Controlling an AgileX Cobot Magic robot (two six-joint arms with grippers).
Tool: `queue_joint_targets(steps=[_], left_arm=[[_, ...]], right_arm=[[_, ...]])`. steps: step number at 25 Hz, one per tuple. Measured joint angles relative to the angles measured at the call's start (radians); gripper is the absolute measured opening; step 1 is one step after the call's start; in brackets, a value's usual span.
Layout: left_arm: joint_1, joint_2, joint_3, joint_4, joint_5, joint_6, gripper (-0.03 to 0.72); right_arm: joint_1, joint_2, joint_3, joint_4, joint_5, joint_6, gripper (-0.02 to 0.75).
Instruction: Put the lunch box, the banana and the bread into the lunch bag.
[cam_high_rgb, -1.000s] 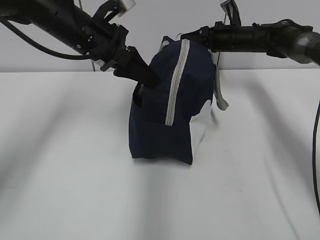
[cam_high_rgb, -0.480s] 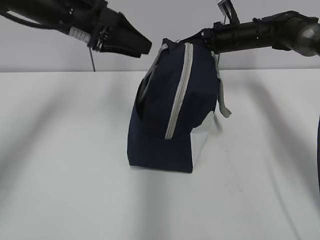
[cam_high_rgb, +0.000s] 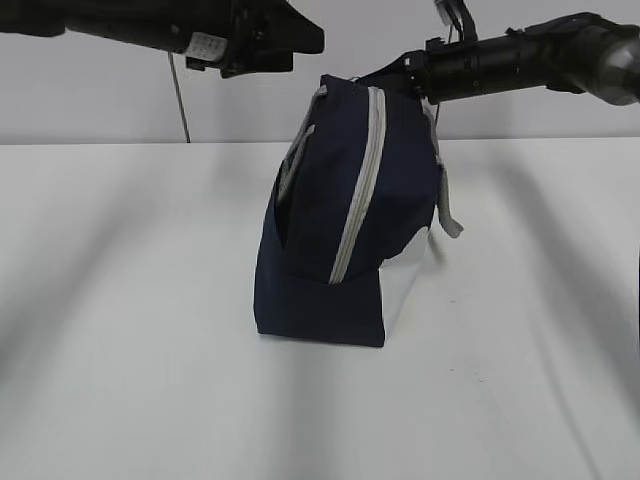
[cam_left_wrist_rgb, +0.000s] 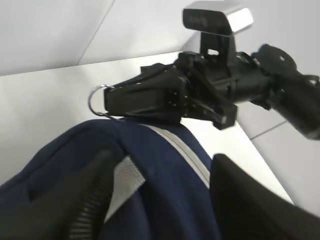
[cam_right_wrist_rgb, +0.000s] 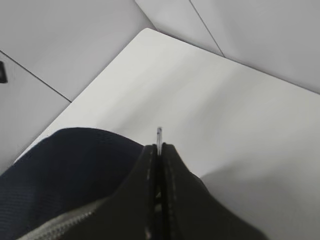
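The left arm runs along the top left of the exterior view, nearly level, its black left gripper (cam_high_rgb: 300, 38) ending just left of centre at the upper edge — in its own wrist view the two fingers (cam_left_wrist_rgb: 90, 195) stand well apart in the lower corners, holding nothing. The right arm enters from the upper right, also nearly level and dipping slightly toward centre. Its right gripper (cam_high_rgb: 415, 72) sits at top centre; in the right wrist view the fingers (cam_right_wrist_rgb: 172, 190) press together — pinched on a thin metal ring pull (cam_right_wrist_rgb: 159, 136).
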Motion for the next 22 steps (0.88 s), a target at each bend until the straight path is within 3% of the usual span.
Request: queue_joint_targets(steps=[11,22], left_arm=[[-0.043,0.12,0.001,-0.192,-0.146,0.033,0.439],[-0.091,0.136,0.001,-0.221,-0.236,0.043,0.426]], right_arm=[[0.0,-0.002,0.0,-0.001,0.0,0.0,-0.016],[0.0,-0.002,0.0,-0.001,0.0,0.001,-0.016]])
